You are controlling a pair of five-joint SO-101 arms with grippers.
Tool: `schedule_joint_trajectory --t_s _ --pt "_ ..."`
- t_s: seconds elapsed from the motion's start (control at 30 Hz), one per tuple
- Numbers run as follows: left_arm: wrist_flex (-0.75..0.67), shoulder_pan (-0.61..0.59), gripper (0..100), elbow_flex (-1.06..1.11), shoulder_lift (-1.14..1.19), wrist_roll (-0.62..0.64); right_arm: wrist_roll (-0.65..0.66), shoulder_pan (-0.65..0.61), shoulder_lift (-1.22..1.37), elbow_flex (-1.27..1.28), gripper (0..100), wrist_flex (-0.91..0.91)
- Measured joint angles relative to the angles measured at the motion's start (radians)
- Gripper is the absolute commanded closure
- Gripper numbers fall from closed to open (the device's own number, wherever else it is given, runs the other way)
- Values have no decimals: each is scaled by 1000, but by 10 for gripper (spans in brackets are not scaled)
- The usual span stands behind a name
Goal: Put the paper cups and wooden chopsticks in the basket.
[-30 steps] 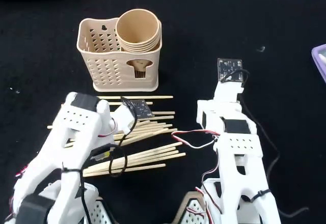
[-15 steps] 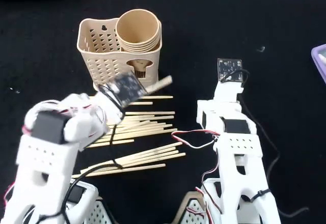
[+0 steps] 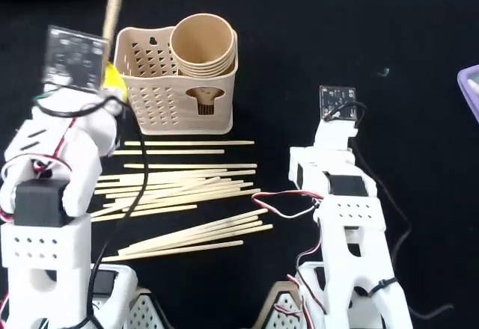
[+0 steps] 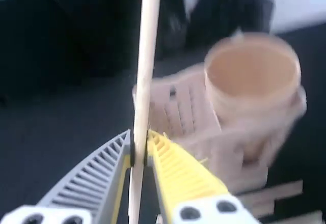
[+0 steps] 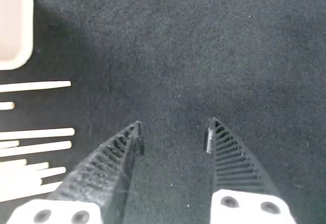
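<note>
The left claw (image 4: 138, 151) clenched one chopstick (image 4: 148, 40), held up beside the basket (image 3: 161, 93) of cups (image 3: 202, 41) near the far edge of the counter (image 3: 419, 45); the right claw (image 5: 173, 135) hung released.

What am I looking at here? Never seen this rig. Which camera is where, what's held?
Two small robot arms sit side by side at a black table. One picture looks down from a fixed overhead camera; the other two come from cameras on each arm's wrist. The left gripper is shut on one wooden chopstick, raised beside the basket. The paper cups are stacked in the basket. Loose chopsticks lie on the table in front of it. The right gripper is open and empty.
</note>
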Motion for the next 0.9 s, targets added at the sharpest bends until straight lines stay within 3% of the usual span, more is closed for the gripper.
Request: schedule_joint_trajectory --t_s 0.5,0.9 --pt "-514 -9 967 18 98 454 0 0 0 0 800 0" --pt "-597 29 966 15 442 443 0 0 0 0 799 0"
